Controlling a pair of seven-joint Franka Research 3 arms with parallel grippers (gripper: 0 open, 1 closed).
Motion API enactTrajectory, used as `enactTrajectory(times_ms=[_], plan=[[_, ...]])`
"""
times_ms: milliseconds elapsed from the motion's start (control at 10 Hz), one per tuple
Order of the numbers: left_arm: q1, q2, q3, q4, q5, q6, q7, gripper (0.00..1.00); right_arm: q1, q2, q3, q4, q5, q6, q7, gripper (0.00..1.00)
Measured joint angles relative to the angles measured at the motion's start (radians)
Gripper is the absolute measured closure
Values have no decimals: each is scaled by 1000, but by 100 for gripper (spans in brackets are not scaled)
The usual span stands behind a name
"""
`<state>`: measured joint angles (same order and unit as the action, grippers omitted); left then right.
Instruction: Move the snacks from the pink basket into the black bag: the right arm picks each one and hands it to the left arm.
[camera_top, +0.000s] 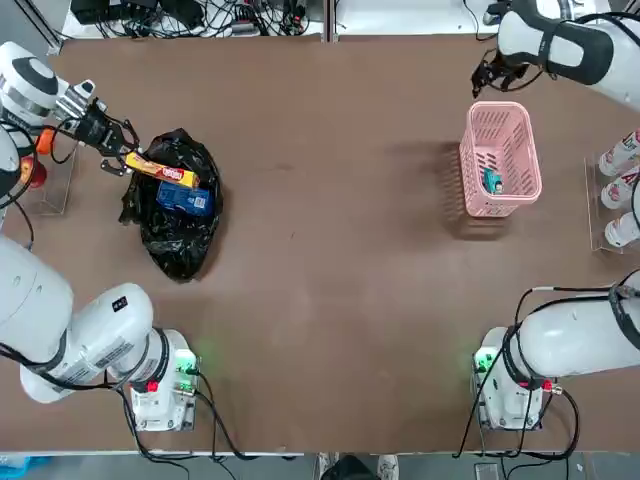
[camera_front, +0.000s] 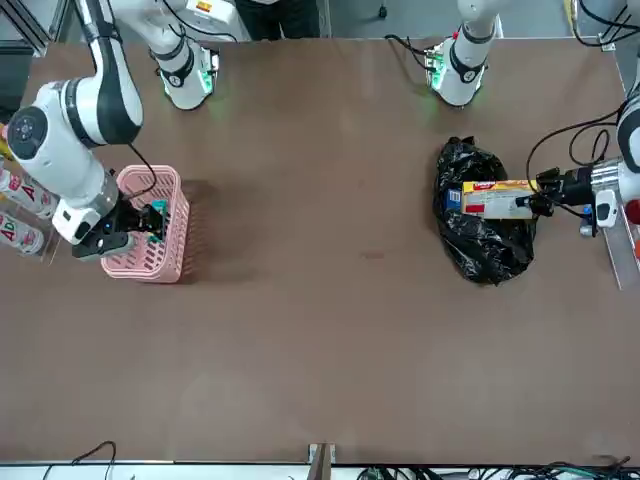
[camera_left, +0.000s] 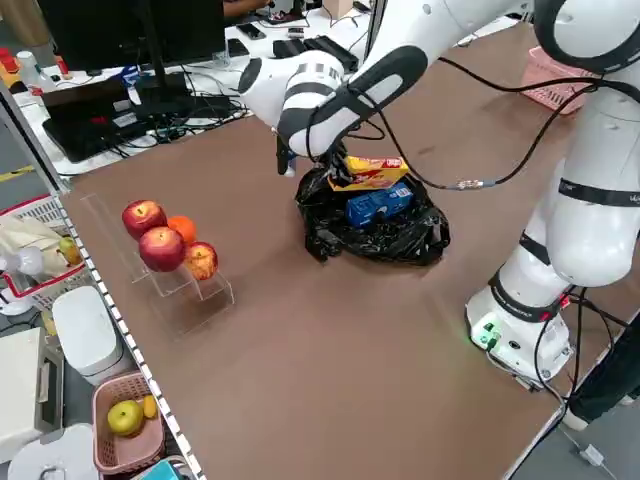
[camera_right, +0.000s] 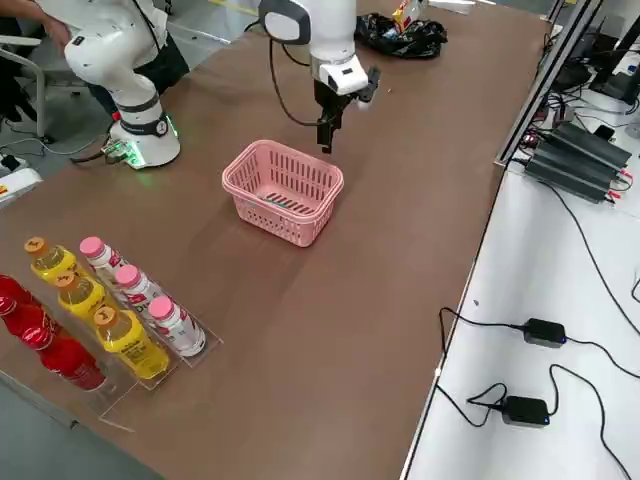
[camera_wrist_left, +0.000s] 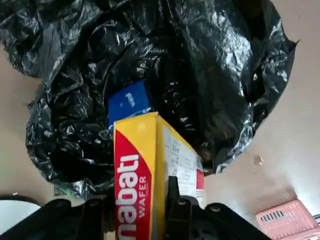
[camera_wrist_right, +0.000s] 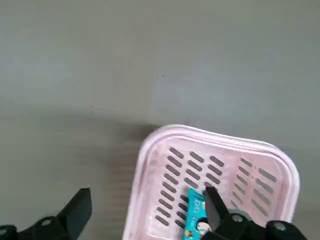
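Note:
My left gripper (camera_top: 122, 158) is shut on the end of a yellow snack packet (camera_top: 162, 172) with a red logo, holding it over the black bag (camera_top: 180, 245). A blue snack packet (camera_top: 186, 199) lies in the bag's mouth; the left wrist view shows the yellow packet (camera_wrist_left: 145, 175) just above the blue one (camera_wrist_left: 129, 102). The pink basket (camera_top: 500, 110) stands at the right with a small teal snack (camera_top: 492, 182) on its floor. My right gripper (camera_top: 492, 72) hangs open above the basket's far edge; the right wrist view shows the teal snack (camera_wrist_right: 196, 217) beside one fingertip (camera_wrist_right: 212, 200).
A clear stand with red and orange fruits (camera_left: 160, 245) sits at the table's left edge, close behind the left gripper. Bottles in a clear rack (camera_right: 100, 310) line the right edge beside the basket. The arm bases (camera_top: 160, 385) stand at the near edge.

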<state>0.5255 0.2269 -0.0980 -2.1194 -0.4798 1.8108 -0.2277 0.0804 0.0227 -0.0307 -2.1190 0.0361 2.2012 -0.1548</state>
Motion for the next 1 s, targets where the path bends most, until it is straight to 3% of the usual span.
enactTrajectory(times_ms=[500,800,900,1000], plan=[[-5,10,-10,6,-17,68,0,67,-102,-44,0,-108,0,1,-24,0],[-6,14,-32,8,-60,96,0,67,-143,-45,0,-193,0,88,-25,0],[-6,14,-35,9,-61,97,0,65,-147,-44,1,-227,0,131,-26,0],[-6,14,-35,11,-64,97,0,54,-149,-45,1,-257,0,167,-27,0]])
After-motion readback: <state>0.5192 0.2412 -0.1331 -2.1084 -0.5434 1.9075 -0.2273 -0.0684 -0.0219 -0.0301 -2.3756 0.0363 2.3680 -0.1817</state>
